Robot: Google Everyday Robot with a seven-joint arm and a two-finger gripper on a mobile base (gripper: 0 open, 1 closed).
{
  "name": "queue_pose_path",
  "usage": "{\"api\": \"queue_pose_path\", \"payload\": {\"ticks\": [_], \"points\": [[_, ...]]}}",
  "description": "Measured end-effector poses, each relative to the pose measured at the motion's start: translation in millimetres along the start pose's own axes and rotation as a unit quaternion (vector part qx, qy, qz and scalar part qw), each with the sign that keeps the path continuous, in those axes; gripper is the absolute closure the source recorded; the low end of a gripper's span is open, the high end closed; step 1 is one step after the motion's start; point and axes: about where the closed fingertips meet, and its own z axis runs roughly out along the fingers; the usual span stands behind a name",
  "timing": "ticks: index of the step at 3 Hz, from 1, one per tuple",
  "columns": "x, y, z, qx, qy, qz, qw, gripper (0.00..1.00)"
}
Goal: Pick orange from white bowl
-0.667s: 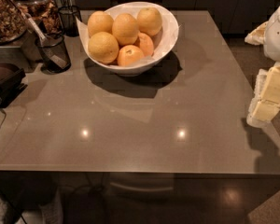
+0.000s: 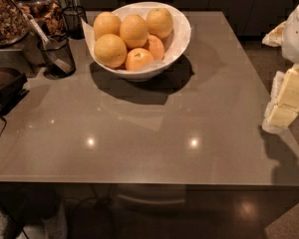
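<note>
The orange (image 2: 109, 50), front-left in the white bowl (image 2: 179, 40), is large, round, pale yellow-orange and dimpled. The gripper (image 2: 284, 106) hangs well apart at the right; it is open and empty.

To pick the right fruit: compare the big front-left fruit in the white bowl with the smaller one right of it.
The front-left orange is larger and pale yellow-orange; the small fruit is smaller and deeper reddish-orange. The orange rises higher above the rim; the small fruit sits lower, at the front. Both are round and lie inside the white bowl. The gripper hangs off the table's right edge, away from both.
</note>
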Motion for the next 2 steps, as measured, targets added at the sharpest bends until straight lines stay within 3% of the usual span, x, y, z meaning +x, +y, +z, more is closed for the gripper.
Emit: {"api": "queue_pose_path", "payload": {"ticks": [1, 2], "points": [[-41.5, -42.1, 1.7, -0.011, 0.012, 0.036, 0.9992, 0.0], [-48.2, -45.7, 1.0, -0.003, 0.004, 0.032, 0.9995, 0.0]]}}
